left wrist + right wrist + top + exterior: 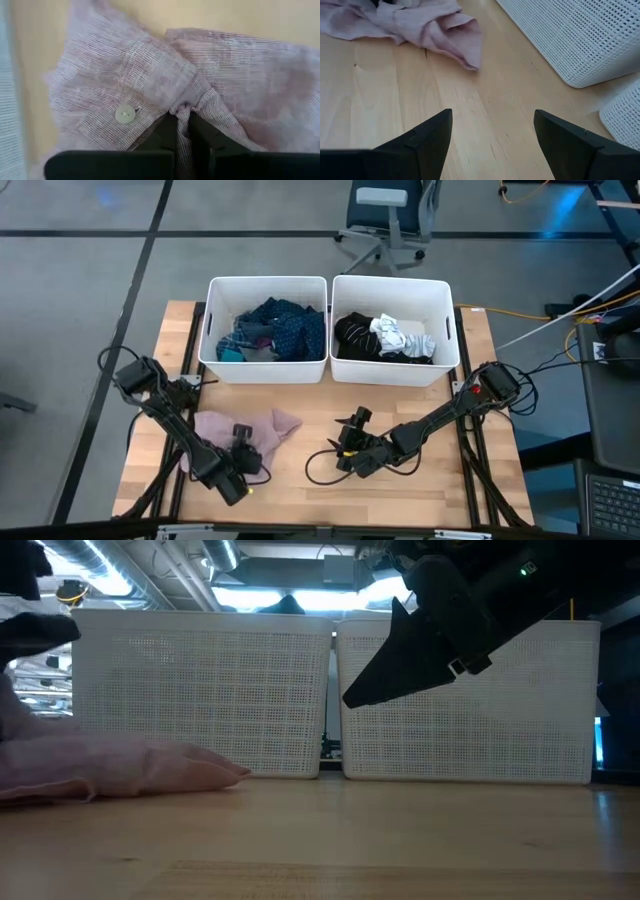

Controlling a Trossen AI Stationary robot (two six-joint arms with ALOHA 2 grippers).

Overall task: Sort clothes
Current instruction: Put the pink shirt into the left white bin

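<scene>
A pale pink buttoned shirt (245, 428) lies crumpled on the wooden table near its left front; it also shows in the low view (110, 765) and the right wrist view (420, 22). My left gripper (240, 442) sits on it, shut on its cloth. My right gripper (352, 435) is open and empty, above the table's middle front. The left bin (215, 360) holds blue clothes (275, 330). The right bin (448, 330) holds black and white clothes (385, 338). My left gripper pinches a gathered fold of the pink shirt (185, 107) between its two fingertips, close to a white button (125, 115). The fingers come from above, slanting down. The cloth puckers around the pinch, and the shirt lies on the table.
Two white perforated bins (200, 700) stand side by side at the table's far edge. A black cable (325, 465) loops above the table by my right gripper. Bare wood lies between the shirt and the bins. An office chair (385, 220) stands beyond the table.
</scene>
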